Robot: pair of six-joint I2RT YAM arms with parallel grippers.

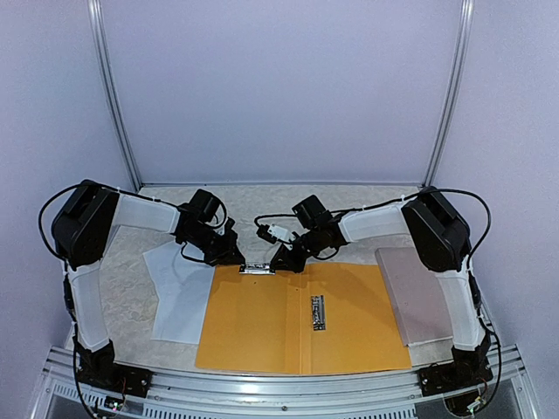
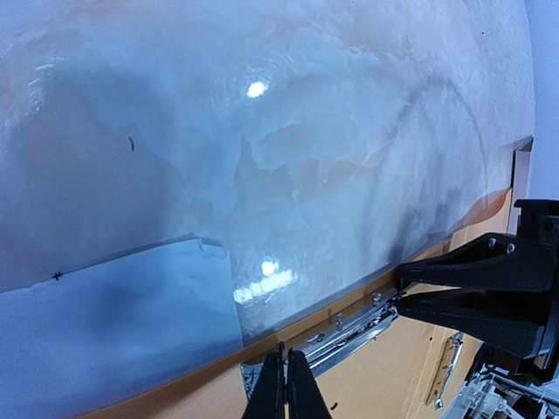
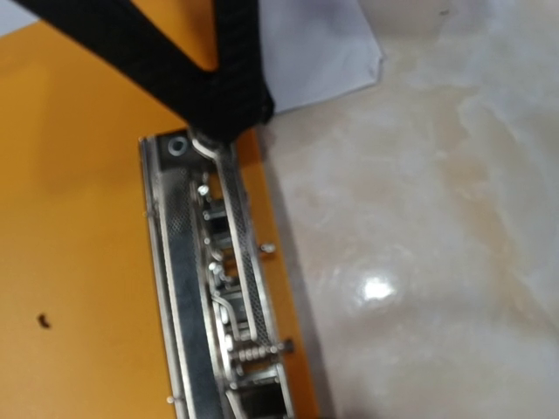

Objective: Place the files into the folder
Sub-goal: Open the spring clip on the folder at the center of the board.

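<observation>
Files (image 1: 179,297) are not in yet: I see the white sheets lying flat on the table at the left of the folder (image 1: 262,323), touching its left edge. That folder lies open with its orange inside up, so the opening looks done. Raising the metal clip (image 2: 341,336) at the folder's far edge, sliding the sheets under it and closing up are all left, by my reckoning. Both arms reach forward and dip to that far edge. My left gripper (image 2: 285,371) has its fingers pressed together at the clip's left end (whether any wire is caught there I can't tell). My right gripper (image 2: 402,291) is drawn nearly closed on the clip's right end.
</observation>
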